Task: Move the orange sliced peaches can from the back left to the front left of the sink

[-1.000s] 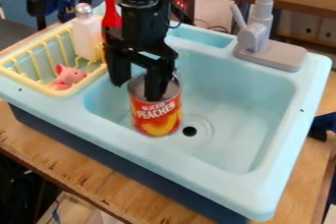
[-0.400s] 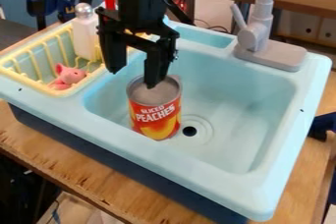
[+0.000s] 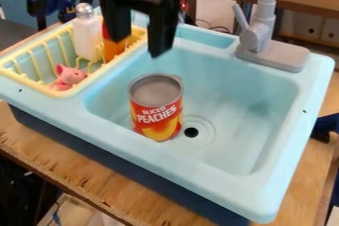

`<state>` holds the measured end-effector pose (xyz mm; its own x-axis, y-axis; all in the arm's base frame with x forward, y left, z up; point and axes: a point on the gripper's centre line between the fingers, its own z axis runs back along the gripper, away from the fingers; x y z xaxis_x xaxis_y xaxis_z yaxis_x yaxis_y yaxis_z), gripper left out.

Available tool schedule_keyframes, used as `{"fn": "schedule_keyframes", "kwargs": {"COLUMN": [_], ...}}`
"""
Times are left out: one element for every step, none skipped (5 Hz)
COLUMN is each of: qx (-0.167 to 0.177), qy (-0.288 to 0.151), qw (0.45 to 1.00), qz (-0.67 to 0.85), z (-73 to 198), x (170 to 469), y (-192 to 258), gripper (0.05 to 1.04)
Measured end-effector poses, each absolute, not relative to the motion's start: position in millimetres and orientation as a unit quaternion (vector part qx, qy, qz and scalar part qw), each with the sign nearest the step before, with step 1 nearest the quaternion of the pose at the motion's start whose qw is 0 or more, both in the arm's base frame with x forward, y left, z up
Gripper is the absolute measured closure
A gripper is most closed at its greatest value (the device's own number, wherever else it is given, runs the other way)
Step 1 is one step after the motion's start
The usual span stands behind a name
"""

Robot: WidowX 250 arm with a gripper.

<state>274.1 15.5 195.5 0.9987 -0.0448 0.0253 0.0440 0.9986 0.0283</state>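
The hand (image 3: 138,46) hangs open above the can (image 3: 156,110), a pink toy (image 3: 70,76) and white bottle (image 3: 86,39) in the rack (image 3: 28,82).

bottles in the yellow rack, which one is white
The left bottle, with the rounded silver cap; the right bottle, partly behind the gripper, is orange.

And over in the yellow rack (image 3: 99,74), a pink toy animal (image 3: 71,75) sits near a white bottle (image 3: 86,39) with a silvery cap, an orange-red item (image 3: 113,49) beside it! Across the way, a grey faucet (image 3: 255,39) stands tall above the wooden counter (image 3: 86,170)!
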Motion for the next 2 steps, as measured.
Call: {"fn": "schedule_keyframes", "kwargs": {"qx": [-0.017, -0.056], "qy": [0.008, 0.035], "qw": [0.994, 0.979], "qz": [-0.107, -0.194], "z": [219.7, 211.0], "x": [265.0, 254.2], "y": [22.3, 12.4], "gripper": [0.084, 0.084]}}
